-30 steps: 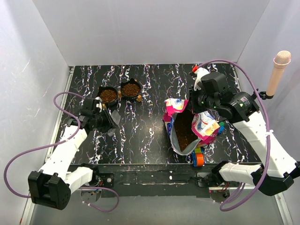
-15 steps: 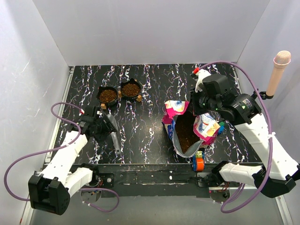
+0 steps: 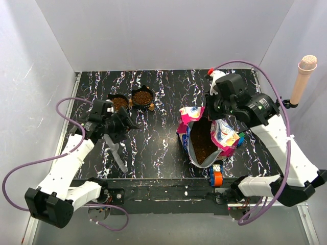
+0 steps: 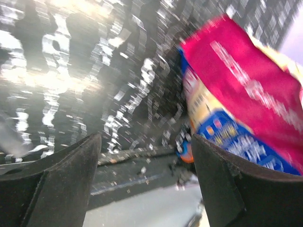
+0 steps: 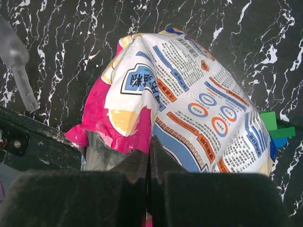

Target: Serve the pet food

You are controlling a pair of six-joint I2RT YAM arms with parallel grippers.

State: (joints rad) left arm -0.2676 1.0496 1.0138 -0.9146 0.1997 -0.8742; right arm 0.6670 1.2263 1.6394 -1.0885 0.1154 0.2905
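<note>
The pet food [image 3: 202, 144] is a brown mass inside the open magenta-and-blue bag [image 3: 225, 137], which stands right of the table's centre. My right gripper [image 3: 220, 118] is above the bag. In the right wrist view the right gripper [image 5: 149, 156] is shut on the bag's [image 5: 189, 94] upper edge. Two black bowls [image 3: 118, 103] [image 3: 143, 97] at the back left hold kibble. My left gripper [image 3: 127, 125] hovers open and empty just in front of them. A translucent scoop [image 3: 115, 151] lies flat on the table below it. The blurred left wrist view shows the left gripper [image 4: 147, 139] open, with the bag [image 4: 246, 104] at the right.
Toy blocks lie by the bag: an orange-and-blue one [image 3: 217, 174] at the front edge and a green one [image 3: 240, 137] to its right. White walls close in the black marbled table [image 3: 163, 87]. A microphone [image 3: 302, 76] stands at the far right.
My left gripper has opened and let go of the scoop, which now lies on the table. The left arm has lifted and swung toward the back. The right gripper still holds the bag.
</note>
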